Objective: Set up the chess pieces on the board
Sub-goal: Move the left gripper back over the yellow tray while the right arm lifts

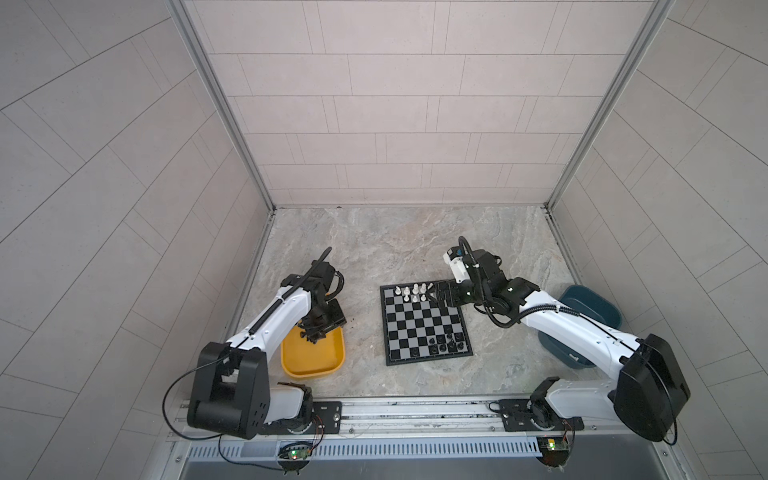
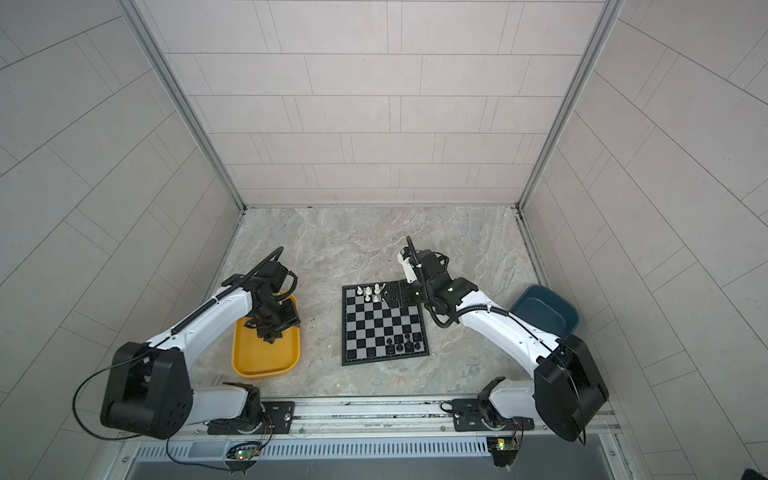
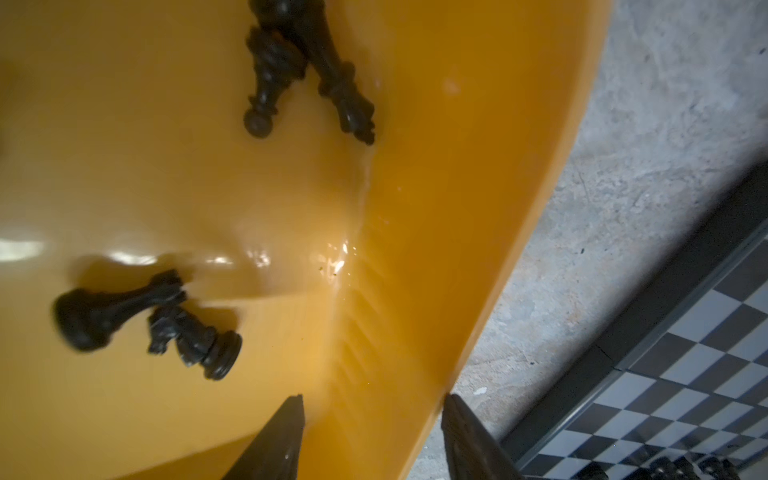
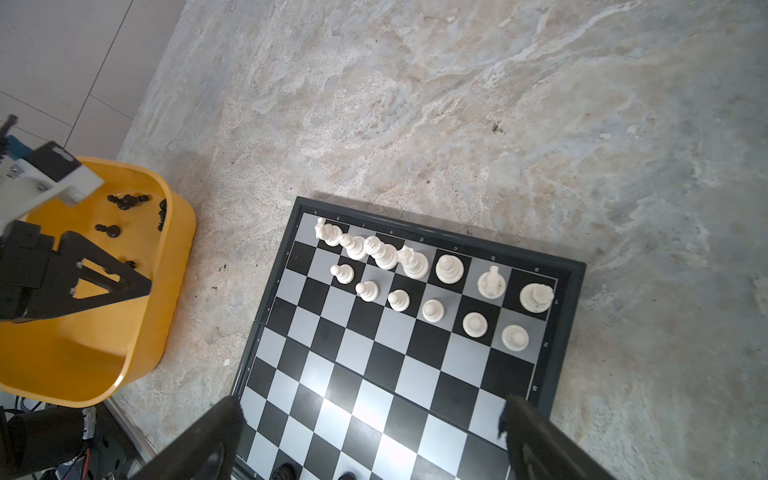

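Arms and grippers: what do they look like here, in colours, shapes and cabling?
The left arm and right arm have white links with bulky black joint housings. A black ribbed conduit runs along each forearm; a thin black cable loops at the left base. The left gripper and right gripper are black, with tapering, pointed fingers. No markings are legible.

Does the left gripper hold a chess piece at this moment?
No, the left gripper is open over the yellow tray, nothing is between its fingers, and the black chess pieces lie loose on the tray floor.
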